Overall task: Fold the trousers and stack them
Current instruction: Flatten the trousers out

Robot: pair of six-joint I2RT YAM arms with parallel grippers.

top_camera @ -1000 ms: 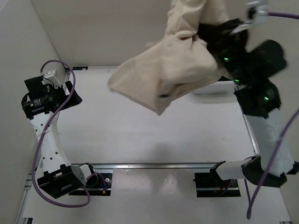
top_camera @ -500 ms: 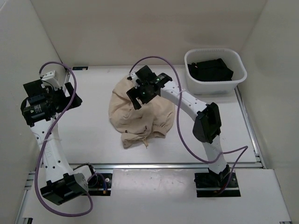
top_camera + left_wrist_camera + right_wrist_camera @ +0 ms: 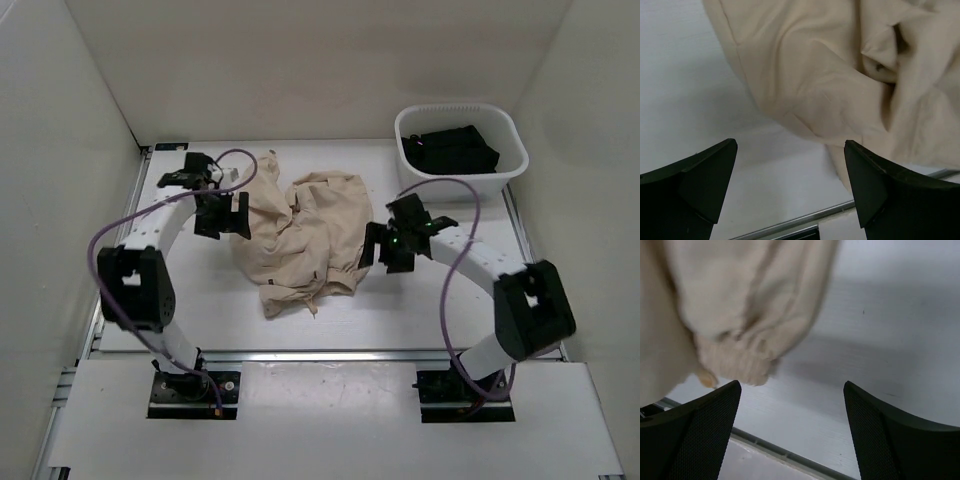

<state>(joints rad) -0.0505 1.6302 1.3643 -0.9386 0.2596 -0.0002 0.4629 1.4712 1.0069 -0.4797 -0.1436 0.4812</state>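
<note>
Now down on the worktop after hanging high in the air a second ago, the trousers lie at its middle in a wrinkled beige heap, with no fold yet made. You have brought both arms in to flank them. The left arm, parked at the worktop's left edge half a second ago, has reached the heap's left border, where the left jaws stand apart and empty with cloth just ahead of them. The right arm, then on top of the pile, has moved to its right side. The right jaws are likewise apart and empty, facing a gathered band of the cloth. Well apart, at the far right corner, a white tub holds dark items. The carrying looks finished and the spreading about to start: the heap seems too bunched to fold, so you will likely need an edge gripped on each side and drawn flat first.
</note>
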